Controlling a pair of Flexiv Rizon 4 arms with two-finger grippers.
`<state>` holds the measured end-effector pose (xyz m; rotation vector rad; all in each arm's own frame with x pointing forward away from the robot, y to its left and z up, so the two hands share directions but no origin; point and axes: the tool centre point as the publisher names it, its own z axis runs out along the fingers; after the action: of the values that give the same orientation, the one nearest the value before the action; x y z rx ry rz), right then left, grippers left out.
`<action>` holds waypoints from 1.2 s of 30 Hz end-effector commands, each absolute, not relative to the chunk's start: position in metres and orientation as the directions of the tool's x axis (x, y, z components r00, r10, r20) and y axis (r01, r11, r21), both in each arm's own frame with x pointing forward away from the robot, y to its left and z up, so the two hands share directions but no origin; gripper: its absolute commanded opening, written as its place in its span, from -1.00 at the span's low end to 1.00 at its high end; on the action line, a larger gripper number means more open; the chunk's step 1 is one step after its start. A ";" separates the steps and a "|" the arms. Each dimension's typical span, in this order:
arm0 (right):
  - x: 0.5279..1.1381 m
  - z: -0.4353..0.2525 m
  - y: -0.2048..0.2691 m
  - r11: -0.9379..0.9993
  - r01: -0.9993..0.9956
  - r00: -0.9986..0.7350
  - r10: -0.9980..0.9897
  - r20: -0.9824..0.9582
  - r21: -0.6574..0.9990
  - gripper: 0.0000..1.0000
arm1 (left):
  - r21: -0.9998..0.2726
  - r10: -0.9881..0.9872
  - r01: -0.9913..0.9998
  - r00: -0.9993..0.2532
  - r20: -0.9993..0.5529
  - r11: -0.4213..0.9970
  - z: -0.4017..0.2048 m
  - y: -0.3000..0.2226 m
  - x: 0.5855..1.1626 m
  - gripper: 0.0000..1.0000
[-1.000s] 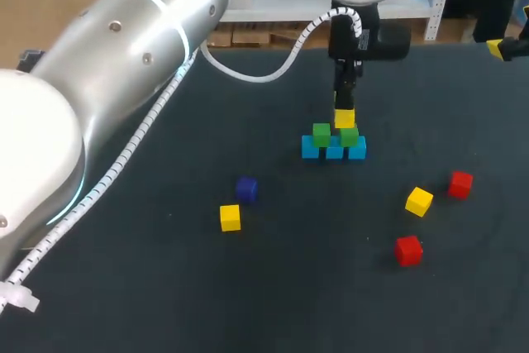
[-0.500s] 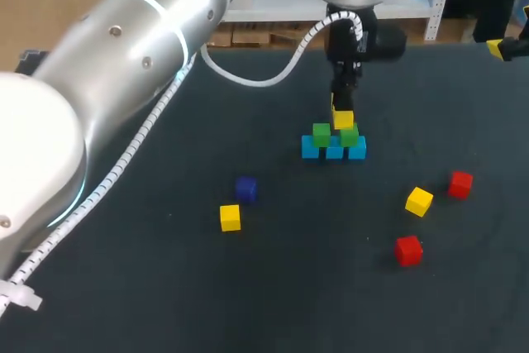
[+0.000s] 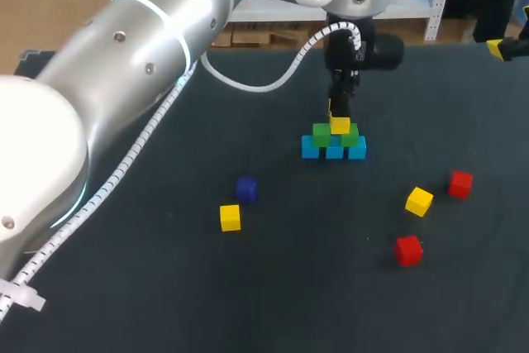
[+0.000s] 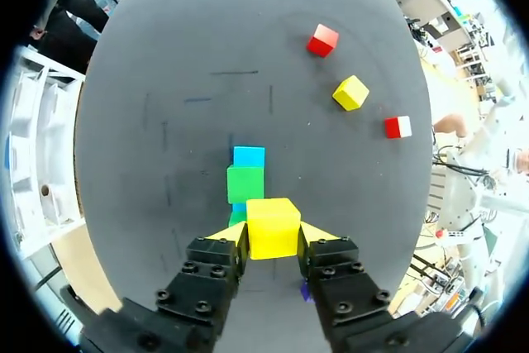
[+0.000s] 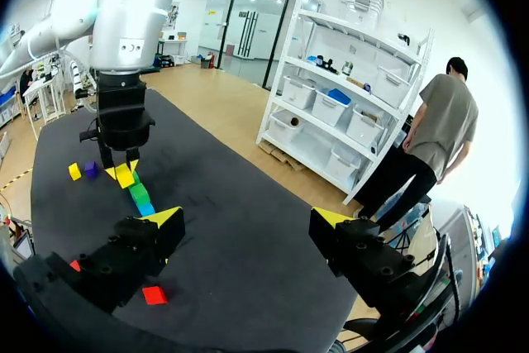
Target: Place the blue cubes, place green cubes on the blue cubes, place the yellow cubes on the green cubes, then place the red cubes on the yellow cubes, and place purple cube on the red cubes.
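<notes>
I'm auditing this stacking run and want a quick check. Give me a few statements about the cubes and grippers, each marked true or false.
1. The left gripper is shut on a yellow cube. True.
2. The right gripper holds a red cube. False: it is open and empty.
3. Two red cubes lie loose on the table. True.
4. The purple cube tops the stack. False: it lies on the table, apart from the stack, near a loose yellow cube.
</notes>
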<state>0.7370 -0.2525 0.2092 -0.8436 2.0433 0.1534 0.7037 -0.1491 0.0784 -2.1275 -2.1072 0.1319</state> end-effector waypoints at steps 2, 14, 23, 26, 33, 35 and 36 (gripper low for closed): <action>0.740 0.208 -0.254 0.756 -0.625 -0.366 -0.506 -0.781 -0.197 1.00 | -0.175 0.999 0.985 0.015 0.050 -0.006 0.075 -0.151 0.711 -1.00; 0.740 0.208 -0.254 0.756 -0.625 -0.366 -0.506 -0.781 -0.197 1.00 | -0.176 0.997 0.984 0.027 0.070 -0.015 0.077 -0.146 0.722 -1.00; 0.740 0.208 -0.254 0.756 -0.625 -0.366 -0.506 -0.781 -0.197 1.00 | -0.184 0.997 0.983 0.039 0.065 -0.026 0.075 -0.151 0.725 -1.00; 0.740 0.208 -0.254 0.756 -0.625 -0.366 -0.506 -0.781 -0.197 1.00 | -0.185 0.997 0.982 0.040 0.065 -0.027 0.074 -0.152 0.725 -1.00; 0.740 0.208 -0.254 0.756 -0.625 -0.366 -0.506 -0.781 -0.197 1.00 | -0.189 0.997 0.982 0.037 0.070 -0.023 0.072 -0.151 0.727 -1.00; 0.740 0.208 -0.254 0.756 -0.625 -0.366 -0.506 -0.781 -0.197 1.00 | -0.192 0.997 0.981 0.039 0.072 -0.025 0.071 -0.152 0.727 -1.00; 0.740 0.208 -0.254 0.756 -0.625 -0.366 -0.506 -0.781 -0.197 1.00 | -0.194 0.997 0.981 0.040 0.072 -0.025 0.070 -0.152 0.727 -1.00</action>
<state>0.7370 -0.2525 0.2092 -0.8436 2.0433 0.1534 0.7160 -0.1444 0.0698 -2.1534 -2.0869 0.0864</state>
